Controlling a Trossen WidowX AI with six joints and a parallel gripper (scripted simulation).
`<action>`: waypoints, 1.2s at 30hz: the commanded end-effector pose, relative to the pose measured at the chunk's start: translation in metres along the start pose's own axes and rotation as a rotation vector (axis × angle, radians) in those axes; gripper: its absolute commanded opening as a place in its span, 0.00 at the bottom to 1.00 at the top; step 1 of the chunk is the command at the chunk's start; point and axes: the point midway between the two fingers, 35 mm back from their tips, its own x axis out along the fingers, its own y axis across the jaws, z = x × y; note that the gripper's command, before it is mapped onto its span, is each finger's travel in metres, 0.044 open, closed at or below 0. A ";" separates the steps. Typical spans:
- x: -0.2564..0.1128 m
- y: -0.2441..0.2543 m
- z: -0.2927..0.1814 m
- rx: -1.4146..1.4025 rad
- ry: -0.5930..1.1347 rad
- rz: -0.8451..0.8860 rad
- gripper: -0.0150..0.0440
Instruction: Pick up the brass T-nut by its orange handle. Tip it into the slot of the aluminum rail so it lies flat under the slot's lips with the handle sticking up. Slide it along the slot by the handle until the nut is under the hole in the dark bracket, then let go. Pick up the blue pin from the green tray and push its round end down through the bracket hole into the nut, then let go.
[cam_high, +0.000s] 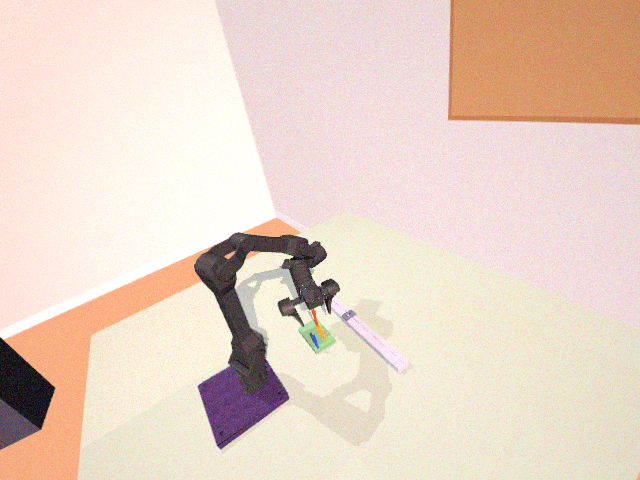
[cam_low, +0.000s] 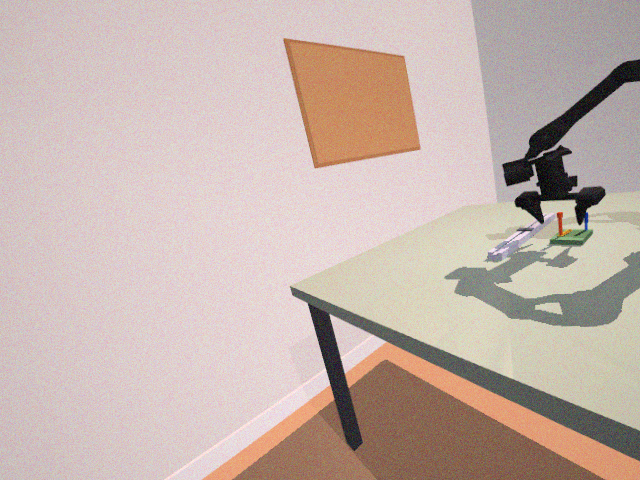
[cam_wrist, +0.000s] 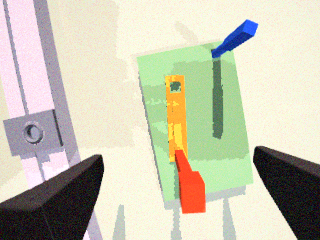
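While the long rail (cam_high: 372, 338) (cam_low: 511, 243) (cam_wrist: 37, 60) lies at the left, its slot has no nut in it. The dark bracket (cam_high: 349, 315) (cam_low: 524, 229) (cam_wrist: 52, 130) sits across the rail, and I can see its hole from the wrist, with no pin in it. So the nut is not in yet, the slide is not done, and the pin is not in. It looks like the job is just at the start, with the first grab coming up.

To the right of the rail is the green tray (cam_high: 306, 329) (cam_low: 568, 240) (cam_wrist: 235, 160). The yellow nut (cam_high: 322, 333) (cam_low: 566, 233) (cam_wrist: 176, 107) lies in its left part, and the handle (cam_high: 314, 316) (cam_low: 559, 223) (cam_wrist: 192, 190) sticks up from the nut's near end. The jaws of the gripper (cam_high: 316, 318) (cam_low: 561, 222) (cam_wrist: 179, 153) are wide open and hold nothing. One is to the left of the handle and one to the right, with a gap on each side. I think they need to line up with the handle, then squeeze it.

At the far right of the tray, the blue pin (cam_high: 314, 340) (cam_low: 586, 221) (cam_wrist: 240, 37) stands up, waiting for its turn.
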 end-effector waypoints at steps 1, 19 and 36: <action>0.006 -0.002 0.001 -0.009 -0.011 -0.009 0.87; 0.006 -0.002 0.001 -0.009 -0.011 -0.009 0.07; -0.011 0.000 0.003 -0.009 -0.010 -0.008 0.00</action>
